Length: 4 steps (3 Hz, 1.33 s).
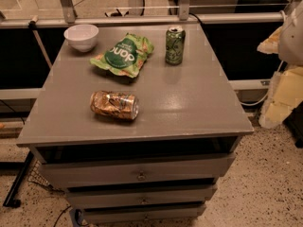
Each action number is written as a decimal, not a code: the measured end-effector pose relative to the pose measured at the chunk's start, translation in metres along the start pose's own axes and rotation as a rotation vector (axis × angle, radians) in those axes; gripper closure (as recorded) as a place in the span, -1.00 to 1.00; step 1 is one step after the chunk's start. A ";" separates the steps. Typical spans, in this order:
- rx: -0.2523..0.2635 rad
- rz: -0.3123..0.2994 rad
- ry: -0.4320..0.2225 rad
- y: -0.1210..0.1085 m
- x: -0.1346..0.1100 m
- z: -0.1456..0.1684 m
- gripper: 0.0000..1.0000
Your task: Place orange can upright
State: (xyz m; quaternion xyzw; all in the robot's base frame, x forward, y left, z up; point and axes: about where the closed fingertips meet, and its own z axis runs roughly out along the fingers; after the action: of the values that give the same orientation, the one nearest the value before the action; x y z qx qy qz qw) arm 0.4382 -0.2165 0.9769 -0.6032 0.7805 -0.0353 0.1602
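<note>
The orange can [114,105] lies on its side on the grey table top [189,103], left of the middle and near the front edge. Its silver top points right. Its label is mottled orange-gold and tan. My arm hangs at the right edge of the view, beyond the table's right side. My gripper [274,109] is there, higher than the table top, well to the right of the can and touching nothing on the table.
A green can [174,45] stands upright at the back right. A green chip bag [124,55] lies at the back middle. A white bowl [81,36] sits at the back left corner. Below the top are drawers [140,173]. A rail runs behind the table.
</note>
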 end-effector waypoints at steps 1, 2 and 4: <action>-0.003 -0.005 -0.001 -0.002 -0.005 0.003 -1.00; -0.022 -0.031 -0.006 -0.010 -0.027 0.018 -1.00; -0.078 -0.093 -0.013 -0.024 -0.077 0.055 -1.00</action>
State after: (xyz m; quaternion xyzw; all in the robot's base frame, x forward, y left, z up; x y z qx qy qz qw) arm 0.4933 -0.1419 0.9471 -0.6446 0.7516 -0.0083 0.1397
